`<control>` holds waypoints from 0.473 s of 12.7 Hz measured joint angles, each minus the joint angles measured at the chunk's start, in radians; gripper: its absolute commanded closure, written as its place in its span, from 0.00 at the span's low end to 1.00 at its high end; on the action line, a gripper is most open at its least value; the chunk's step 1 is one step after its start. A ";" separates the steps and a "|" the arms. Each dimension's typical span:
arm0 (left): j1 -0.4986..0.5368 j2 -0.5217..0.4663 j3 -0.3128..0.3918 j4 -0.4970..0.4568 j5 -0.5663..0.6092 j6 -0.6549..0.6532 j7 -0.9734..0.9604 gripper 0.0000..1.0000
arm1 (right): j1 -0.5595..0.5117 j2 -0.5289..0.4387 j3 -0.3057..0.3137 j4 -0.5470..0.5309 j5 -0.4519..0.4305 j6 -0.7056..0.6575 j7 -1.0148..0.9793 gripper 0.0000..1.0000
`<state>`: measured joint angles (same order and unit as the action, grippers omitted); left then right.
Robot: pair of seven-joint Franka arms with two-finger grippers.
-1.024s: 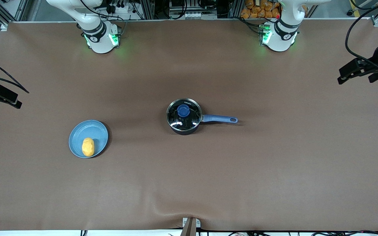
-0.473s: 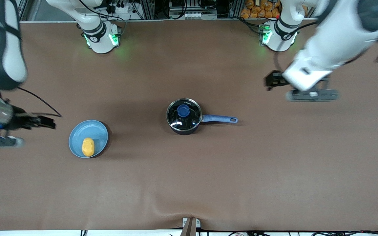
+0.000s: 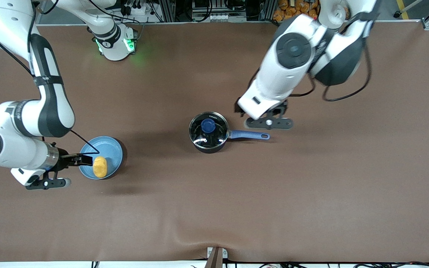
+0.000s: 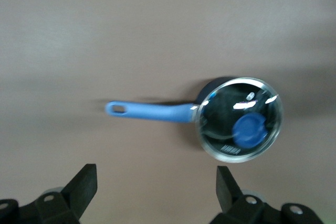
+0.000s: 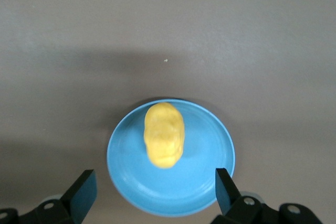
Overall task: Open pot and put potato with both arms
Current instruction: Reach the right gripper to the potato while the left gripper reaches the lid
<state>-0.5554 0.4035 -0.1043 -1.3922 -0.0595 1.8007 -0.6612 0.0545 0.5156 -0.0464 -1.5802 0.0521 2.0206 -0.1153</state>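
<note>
The black pot [image 3: 207,133] stands mid-table with its glass lid [image 3: 214,123] on, blue knob [image 3: 208,126] up, and its blue handle [image 3: 248,134] pointing toward the left arm's end. The yellow potato [image 3: 99,166] lies on a light-blue plate [image 3: 104,147]. My left gripper [image 3: 240,109] is open and empty, above the table beside the pot's handle; its wrist view shows the pot [image 4: 239,119] ahead of the open gripper [image 4: 156,190]. My right gripper [image 3: 76,160] is open and empty over the plate's edge; its wrist view shows the potato [image 5: 164,135] on the plate [image 5: 210,182] ahead of the open gripper [image 5: 156,190].
The brown table [image 3: 311,193] carries only the pot and the plate. The arm bases [image 3: 116,44] stand along the table edge farthest from the front camera. A small bracket [image 3: 216,255] sits at the nearest edge.
Both arms have swung in from the table's ends: the left gripper now hangs beside the pot's handle, the right gripper at the plate's edge. Pot, lid and potato have not moved.
</note>
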 measured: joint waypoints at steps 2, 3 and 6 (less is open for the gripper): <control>-0.053 0.057 0.003 0.004 0.000 0.075 -0.091 0.00 | -0.018 0.035 -0.006 -0.044 0.000 0.067 -0.038 0.00; -0.080 0.086 0.004 0.005 0.000 0.116 -0.129 0.00 | -0.028 0.057 -0.007 -0.053 0.011 0.084 -0.046 0.00; -0.145 0.160 0.008 0.011 0.005 0.180 -0.195 0.00 | -0.034 0.101 -0.006 -0.057 0.069 0.099 -0.056 0.00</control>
<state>-0.6999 0.5636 -0.0968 -1.3810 -0.0548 1.9810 -0.8559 0.0202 0.6170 -0.0526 -1.6370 0.1214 2.1200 -0.1714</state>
